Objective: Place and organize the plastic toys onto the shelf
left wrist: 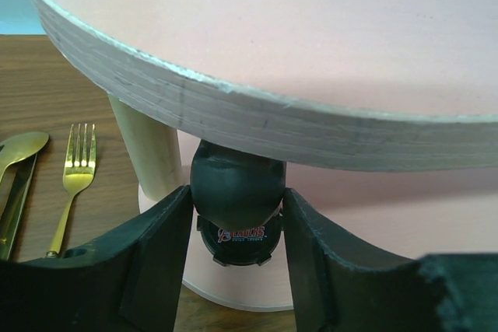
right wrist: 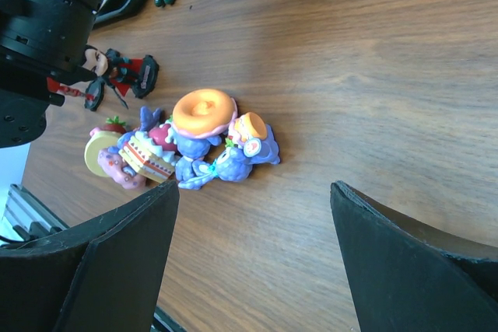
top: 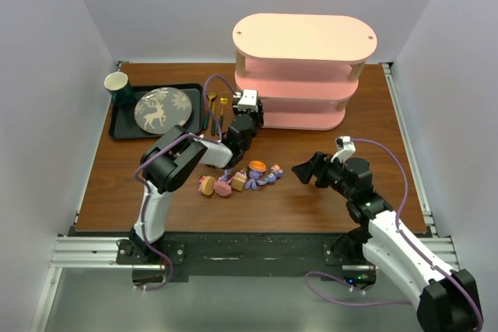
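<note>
The shelf (top: pixel 305 36) stands at the far side of the bench (top: pixel 117 184). From above, its pale top and the parts of its tiers that show carry no toys, though the depths of the tiers are hidden. The task looks barely begun.

The left end effector (left wrist: pixel 237 193) reaches under the shelf's left end. It is opening, at a middling width, around a dark toy (left wrist: pixel 233 180), and its fingers (left wrist: pixel 167 239) seem to touch the toy on both sides. The toy's base sits at or just above what seems to be the lowest pink board, beside a pale post, so this first placement looks nearly made but not let go.

The right end effector (right wrist: pixel 253 190) hangs over the bench with its jaws wide and nothing between them.

The remaining plastic toys (right wrist: pixel 187 141) lie in a tight heap on the bench, ahead of the right end effector and apart from it. They are purple-blue figures, one with an orange top, and small pink ones. A black-and-red figure (right wrist: pixel 120 75) lies just beyond the heap, near the left arm. All of these are left to shelve.
</note>
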You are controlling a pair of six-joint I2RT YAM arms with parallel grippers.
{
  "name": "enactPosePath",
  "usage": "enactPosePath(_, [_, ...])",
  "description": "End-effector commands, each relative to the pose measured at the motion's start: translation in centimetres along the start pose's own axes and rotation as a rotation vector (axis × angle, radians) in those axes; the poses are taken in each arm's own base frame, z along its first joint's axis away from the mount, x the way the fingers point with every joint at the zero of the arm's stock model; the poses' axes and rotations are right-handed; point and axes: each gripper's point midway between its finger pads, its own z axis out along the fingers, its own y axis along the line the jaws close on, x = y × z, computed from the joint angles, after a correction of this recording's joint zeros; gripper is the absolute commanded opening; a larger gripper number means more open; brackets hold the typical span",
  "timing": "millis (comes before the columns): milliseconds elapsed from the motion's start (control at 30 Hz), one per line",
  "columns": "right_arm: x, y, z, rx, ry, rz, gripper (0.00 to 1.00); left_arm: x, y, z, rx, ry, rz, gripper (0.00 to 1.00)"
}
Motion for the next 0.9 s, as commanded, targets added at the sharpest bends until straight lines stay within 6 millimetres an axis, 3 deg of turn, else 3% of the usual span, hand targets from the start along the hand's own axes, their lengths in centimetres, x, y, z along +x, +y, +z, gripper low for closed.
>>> enactPosePath(0, [-1.9,1.7,0.0,-0.054,-0.054,-0.03,0.82,-2.0,-0.3,0.6,0.005,-0.054,-0.066,0.57])
enactPosePath(400, [-1.8,1.7,0.0,-0.061,-0.053,-0.023,0.82,-2.7,0.3,-0.5,0.003,-0.063,-0.08,0.73])
enactPosePath(633, [-1.7,1.8,-0.2,-0.067,-0.06,-0.014,0.82,-3.1,1.4,-2.5,-0.006,-0.052,-0.097,0.79])
enactPosePath(700, [-1.6,1.7,-0.3,-0.065,-0.057,-0.012,0.82,-4.1,1.8,-3.0,-0.018,-0.062,-0.115,0.8])
enactPosePath(767, [-1.3,1.6,-0.3,-0.065,-0.048,-0.012,0.82,-3.6,2.4,-3.6,-0.04,-0.038,-0.113,0.8])
enactPosePath(800, [-1.3,1.7,-0.3,-0.068,-0.046,-0.011,0.82,-4.5,2.5,-3.9,-0.042,-0.047,-0.124,0.8])
enactPosePath(867, [-1.1,1.7,-0.3,-0.07,-0.036,-0.01,0.82,-4.0,3.1,-4.7,-0.06,-0.023,-0.119,0.8])
